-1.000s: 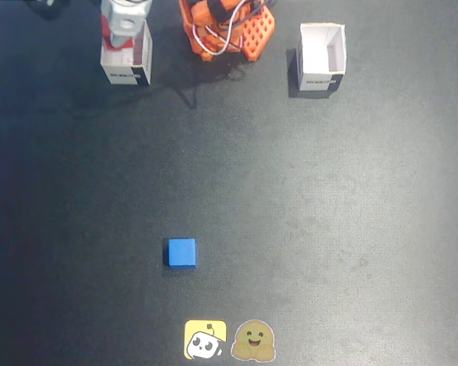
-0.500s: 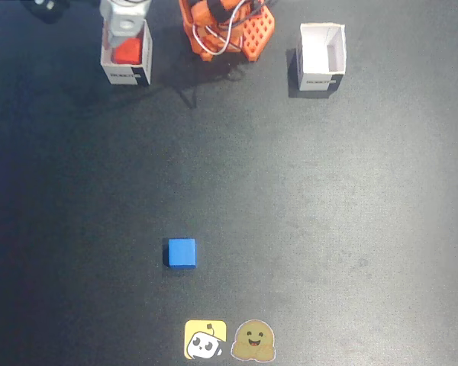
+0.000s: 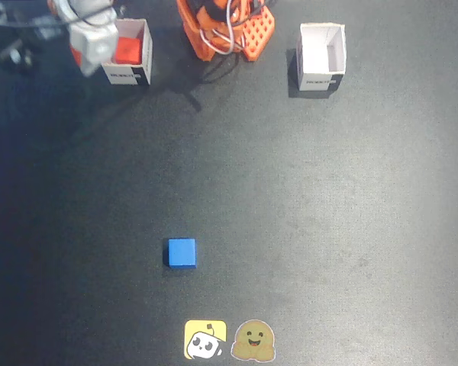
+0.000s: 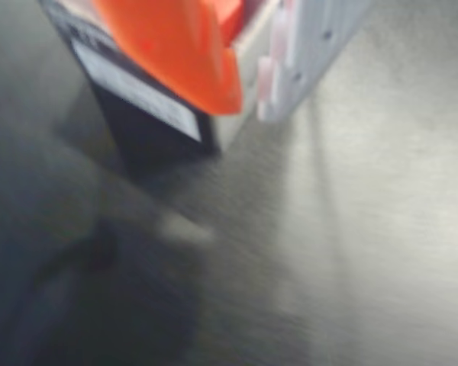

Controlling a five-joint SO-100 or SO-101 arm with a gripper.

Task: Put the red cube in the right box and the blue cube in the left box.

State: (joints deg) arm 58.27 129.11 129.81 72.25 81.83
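Observation:
In the fixed view the red cube (image 3: 128, 49) lies inside the white box (image 3: 127, 75) at the view's upper left. The blue cube (image 3: 182, 253) sits on the dark mat at lower centre, far from the arm. A second white box (image 3: 321, 78) stands at the view's upper right with nothing showing inside. My gripper (image 3: 91, 52) hangs blurred just left of the box that holds the red cube. In the wrist view the gripper (image 4: 250, 107) is shut and holds nothing, its orange finger (image 4: 175, 46) and white finger (image 4: 313, 38) over that box's labelled side (image 4: 133, 95).
The orange arm base (image 3: 227, 29) with its wires stands at top centre between the two boxes. Two stickers (image 3: 229, 340) lie at the mat's bottom edge. Dark cables (image 3: 11, 53) show at the top left corner.
The gripper has left the red cube in the upper-left box, risen out of it and swung left of it. The blue cube and the other box have not moved.

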